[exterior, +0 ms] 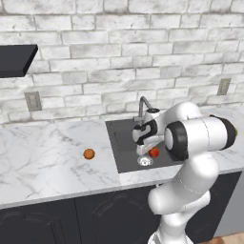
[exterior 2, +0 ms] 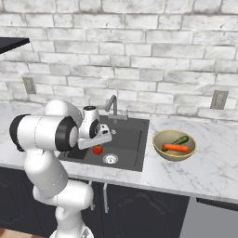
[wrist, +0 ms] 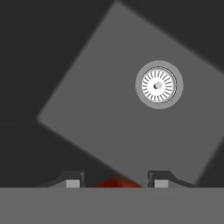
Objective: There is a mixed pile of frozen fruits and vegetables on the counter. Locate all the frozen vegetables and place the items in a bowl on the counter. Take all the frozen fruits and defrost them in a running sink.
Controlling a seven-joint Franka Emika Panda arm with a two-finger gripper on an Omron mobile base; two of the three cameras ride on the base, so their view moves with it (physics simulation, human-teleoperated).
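Between the two dark fingertips of your gripper point(wrist: 116, 179) sits the red fruit point(wrist: 117, 181), the jaws partly closed around it; you cannot tell whether they grip it. Your arm bends forward with the hand hanging over the black sink point(exterior 2: 130, 139), drain point(wrist: 159, 85) below. On the counter point(exterior: 43, 157) to the left lies the orange fruit point(exterior: 89, 154); to the right, the bowl point(exterior 2: 158, 139) holds the carrot point(exterior 2: 176, 148) and green stick point(exterior 2: 180, 140)

Flat, even render light in both base views, soft shadows only. Slight sheen on the red fruit point(exterior 2: 97, 149). Hand view dim; sink point(wrist: 131, 113) floor grey, drain point(wrist: 159, 85) at 1 o'clock bright, edges soft.
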